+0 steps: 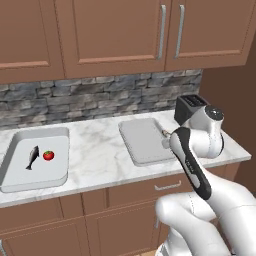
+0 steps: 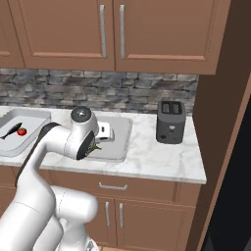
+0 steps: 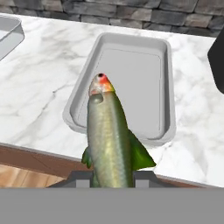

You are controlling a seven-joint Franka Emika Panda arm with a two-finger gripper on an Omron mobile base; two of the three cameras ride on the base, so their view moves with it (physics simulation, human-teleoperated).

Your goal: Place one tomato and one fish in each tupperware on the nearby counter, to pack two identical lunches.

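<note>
- The left tupperware (image 1: 35, 181) is seen on the counter (image 1: 95, 150) already packed: a dark grey fish (image 1: 32, 157) and a red tomato (image 1: 48, 155) lie inside it, just beside each other, so one lunch is judged complete.
- The right tupperware (image 3: 131, 83) is seen with nothing in it, near the counter's front edge, with a dark toaster (image 2: 170, 121) further right and well apart from it.
- The step in hand is judged to be the carrying of the second fish to that tray; the second tomato is not yet packed.
- The yellowish green fish (image 3: 109, 140) is held above the tray's near rim, its head pointed toward the tray.
- The gripper (image 3: 109, 178) is clamped shut on that fish around the middle of its body, a finger at either side.
- For the next move, the fish is to be carried forward over the tray's floor, lowered, and let go only once the rim is cleared.
</note>
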